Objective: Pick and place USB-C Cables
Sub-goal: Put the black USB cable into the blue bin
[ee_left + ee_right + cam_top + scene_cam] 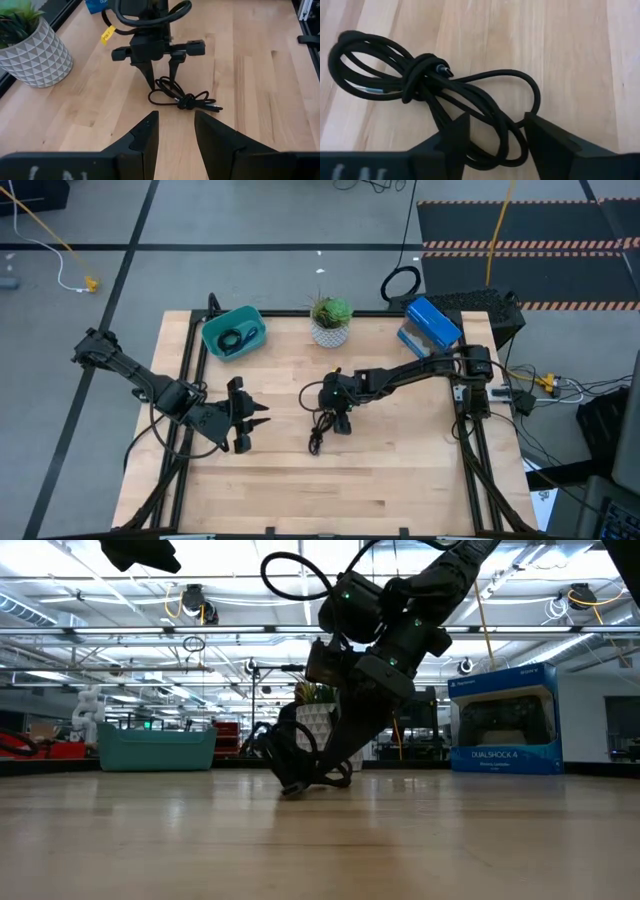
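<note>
A black USB-C cable in a long loop (319, 434), knotted near its middle, lies on the wooden table's centre. My right gripper (337, 420) stands over one end of it, open and pointing down. In the right wrist view its fingers flank the cable's (420, 75) strands. A coiled black cable (235, 338) lies inside the teal bin (212, 330). The blue cable is in the bin too. My left gripper (260, 417) hovers open left of the cable, facing it. My right gripper (495, 120) comes at the long black cable from above, fingers pointing down, one on each side of the strands of its end loop (510, 135). I cannot tell whether the fingers touch the strands. The cable rests on the table.
A potted plant in a white patterned pot (330, 322) stands at the far edge, between the teal bin and a blue box (432, 325) at the far right. The near half of the table (340, 490) is bare wood. A yellow cable (45, 225) runs over the floor beyond.
</note>
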